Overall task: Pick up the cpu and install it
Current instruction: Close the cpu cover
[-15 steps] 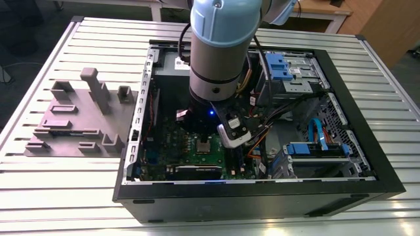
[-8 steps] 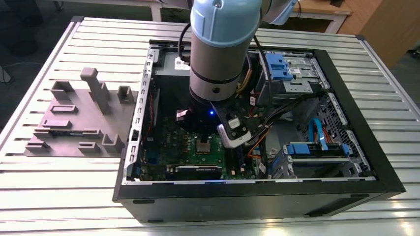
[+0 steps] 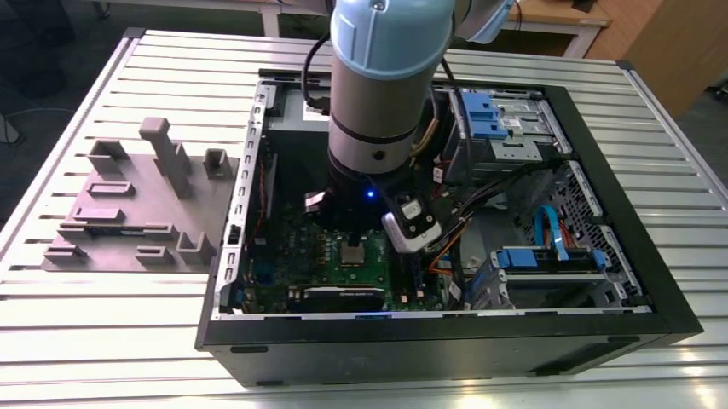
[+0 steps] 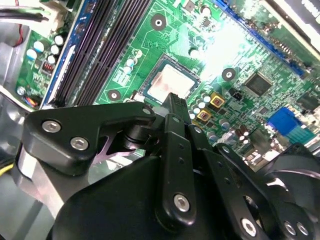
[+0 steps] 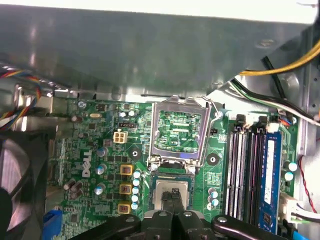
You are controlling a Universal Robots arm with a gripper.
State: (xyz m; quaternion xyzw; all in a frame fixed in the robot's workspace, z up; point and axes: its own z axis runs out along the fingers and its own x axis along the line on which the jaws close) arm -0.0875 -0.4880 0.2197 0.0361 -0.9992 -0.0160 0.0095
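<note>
The fingers are drawn narrow, close together, with nothing gripped between them that we can see. Their tips hang right over the middle of the cpu, and we cannot tell whether they touch its metal top. The cpu lies flat inside the socket, silvery lid up, its edges square with the socket's frame in both wrist views. So we judge the pick and the drop into place as done, and the step in hand as the seating itself.

To do that well we want no downward force and no sideways drag. The chip should sit by its own weight, level on all four sides, with no corner riding on the frame. If the tips do touch the lid, they should part from it straight away from the socket, so that nothing skids across the contacts below.

At one edge of the socket the load plate stands hinged open, near the fingers, and we give it room. Beside the socket, on the green motherboard, run the long memory sticks. Farther out around the socket is the open computer case, lying on the slatted surface. Well apart from the socket, toward the exterior view's left, sits a grey fixture tray.
</note>
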